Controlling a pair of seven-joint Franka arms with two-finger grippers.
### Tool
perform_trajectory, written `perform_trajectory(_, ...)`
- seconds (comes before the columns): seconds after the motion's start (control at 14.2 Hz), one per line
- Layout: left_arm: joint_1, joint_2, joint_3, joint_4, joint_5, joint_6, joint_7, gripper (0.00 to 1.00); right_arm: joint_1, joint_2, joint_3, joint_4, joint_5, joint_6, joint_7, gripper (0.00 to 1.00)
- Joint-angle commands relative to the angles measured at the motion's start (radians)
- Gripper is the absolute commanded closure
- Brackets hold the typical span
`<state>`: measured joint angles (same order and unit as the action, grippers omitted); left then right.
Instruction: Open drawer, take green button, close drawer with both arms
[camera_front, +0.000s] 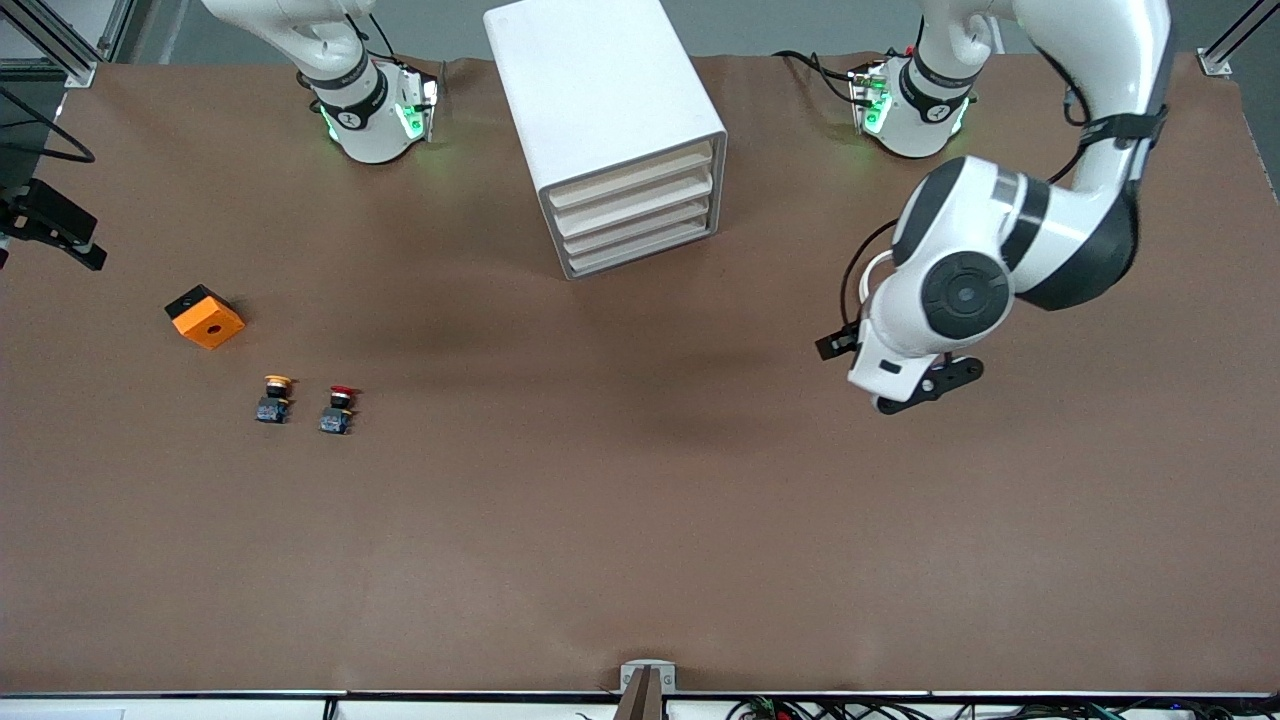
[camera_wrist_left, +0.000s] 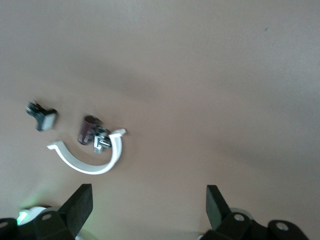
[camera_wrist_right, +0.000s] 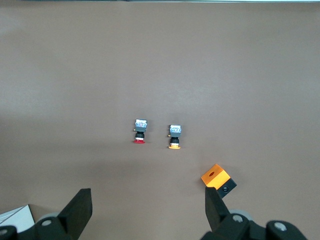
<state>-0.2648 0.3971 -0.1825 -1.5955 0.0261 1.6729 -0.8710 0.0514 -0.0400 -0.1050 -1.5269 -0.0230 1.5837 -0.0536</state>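
Observation:
The white cabinet stands at the middle of the table near the arms' bases, all four cream drawer fronts shut. The drawer is the bottommost one. The green-capped button is not in view. My left gripper hangs over bare table toward the left arm's end, beside the cabinet and apart from it. Its left wrist view shows the jaws open and empty. My right gripper is open and empty, high over the table. It shows at the left edge of the front view.
A red-capped button, a yellow-capped button and an orange box lie toward the right arm's end. A white curved strip with small dark parts shows in the left wrist view.

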Motion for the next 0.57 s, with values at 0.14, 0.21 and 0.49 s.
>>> perform_trajectory(0.14, -0.080, 0.115, 0.000, 0.025, 0.002, 0.085, -0.239, 0.00, 0.004, 0.015, -0.001, 0.030, -0.009, -0.018, 0.012, 0.00)
perform_trajectory(0.21, -0.088, 0.140, -0.002, 0.028, -0.005, 0.105, -0.293, 0.00, 0.004, 0.015, -0.001, 0.030, -0.011, -0.018, 0.012, 0.00)
perform_trajectory(0.49, -0.157, 0.212, -0.002, 0.031, -0.072, 0.168, -0.495, 0.00, 0.002, 0.015, -0.001, 0.030, -0.011, -0.018, 0.011, 0.00)
